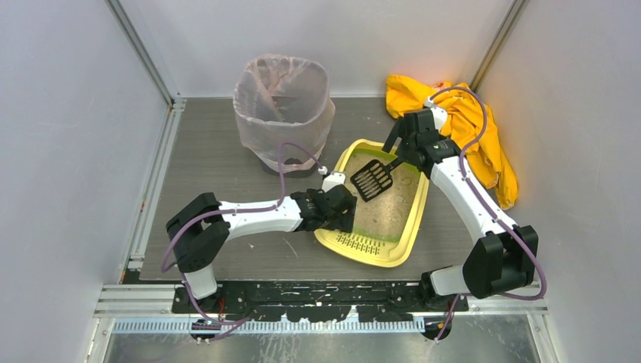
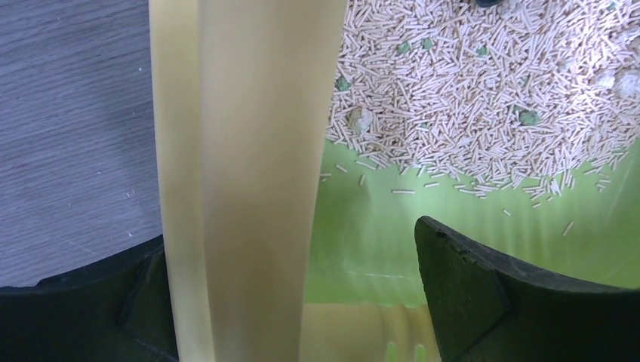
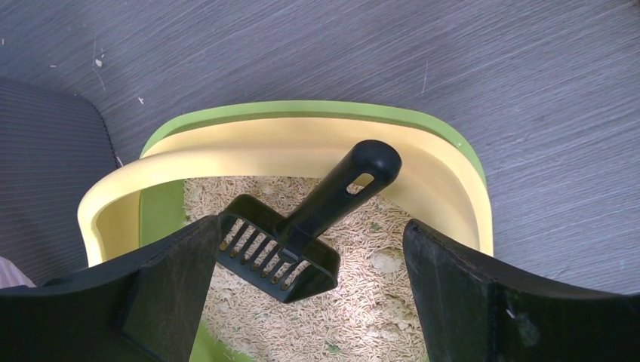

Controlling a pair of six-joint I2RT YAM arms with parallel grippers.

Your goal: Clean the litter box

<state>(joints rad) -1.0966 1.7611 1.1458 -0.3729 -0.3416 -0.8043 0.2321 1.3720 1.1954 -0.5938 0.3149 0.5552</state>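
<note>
The litter box (image 1: 364,246) sits mid-table (image 1: 219,166): shallow glossy yellow plastic, rounded corners, green inside, filled with pale stick-shaped pellets (image 2: 468,90) (a few green bits mixed in). A black slotted scoop (image 1: 372,179) lies in it, handle propped on the wall. The left gripper (image 2: 289,237) reaches in low, jaws open astride the side wall, while the right gripper (image 3: 311,225) hangs over the scoop, jaws spread wide, holding nothing.

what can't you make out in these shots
- Left wrist view: whether the outer of the left fingers touches the litter box rim; the rim overlaps its inner face.
- Top view: what lies in the bin; its pinkish bag folds hide the inside.
- Right wrist view: the box's slotted end, past the bottom edge.
</note>
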